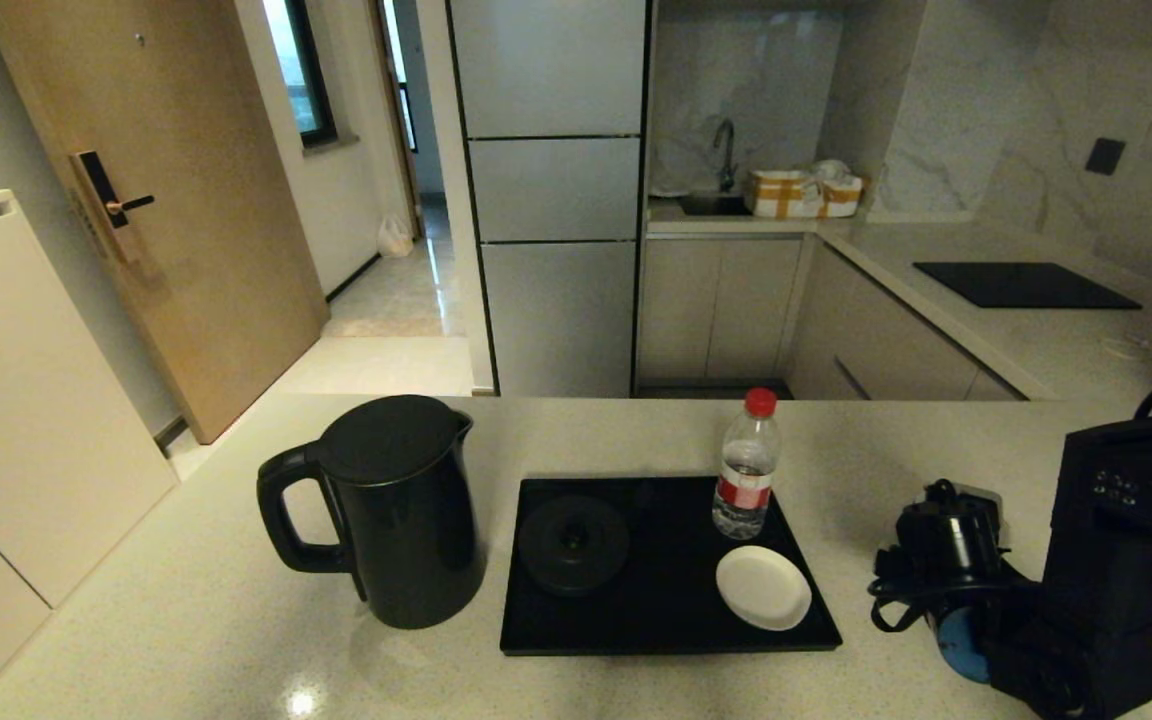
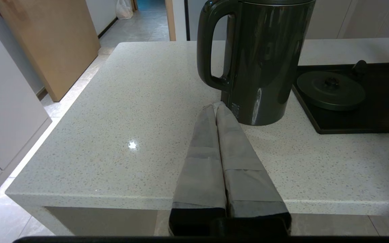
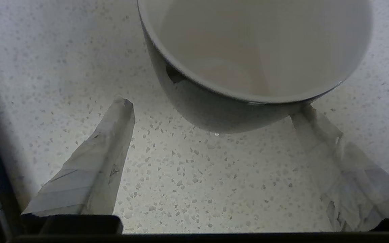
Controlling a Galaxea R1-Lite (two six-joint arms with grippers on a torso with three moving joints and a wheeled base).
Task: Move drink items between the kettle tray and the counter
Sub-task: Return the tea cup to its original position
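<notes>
The tall black kettle (image 1: 376, 510) stands on the beige counter (image 1: 186, 620), just left of the black kettle tray (image 1: 666, 610). Its round base (image 1: 573, 545) on the tray is bare. The red-capped bottle (image 1: 746, 470) stands upright at the tray's far right. My left gripper (image 2: 216, 106) is shut and empty over the counter's near edge, its tips just short of the kettle (image 2: 262, 60). My right arm (image 1: 1086, 600) is right of the tray and hides the cup there. In the right wrist view, the grey cup (image 3: 248, 60) stands on the counter just beyond my open right gripper (image 3: 213, 105).
A small white saucer (image 1: 763, 587) lies at the tray's near right corner. A black cooktop panel (image 1: 1026, 285) sits on the far right worktop, with a sink (image 1: 726, 200) to its left. The counter's left edge (image 2: 62, 111) drops to the floor beside a wooden door (image 1: 186, 200).
</notes>
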